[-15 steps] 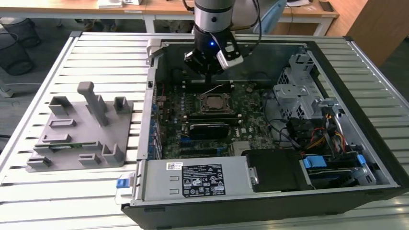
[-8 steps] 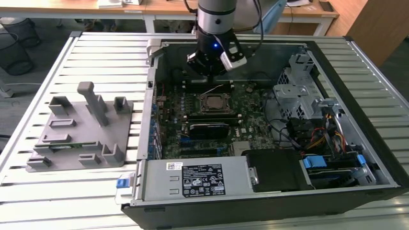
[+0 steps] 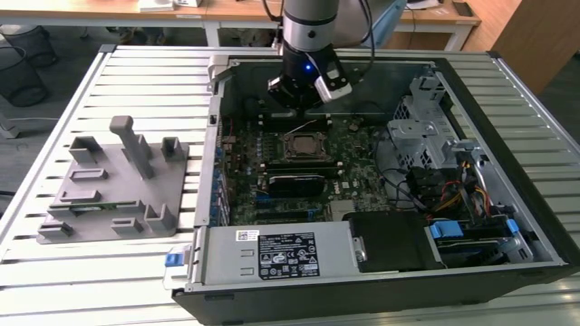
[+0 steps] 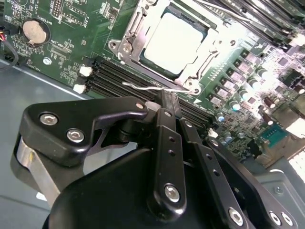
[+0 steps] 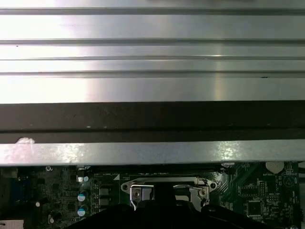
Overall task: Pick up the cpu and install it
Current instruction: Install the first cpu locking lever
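Observation:
The cpu lies in its socket on the green motherboard, its shiny silver top showing inside the metal socket frame. The exterior view has the cpu in the middle of the open computer case. My gripper hangs just above the board beside the socket, its black fingers shut with nothing between them. Its tip is close to the thin wire lever that runs along the socket's edge. In the exterior view my gripper sits behind the socket, toward the case's back wall. The socket frame peeks out in the first wrist view.
A grey holder rack stands on the slatted table at the exterior view's left. Inside the case are a power supply, a metal drive cage, coloured cables and a black block by the socket. A coin battery sits on the board.

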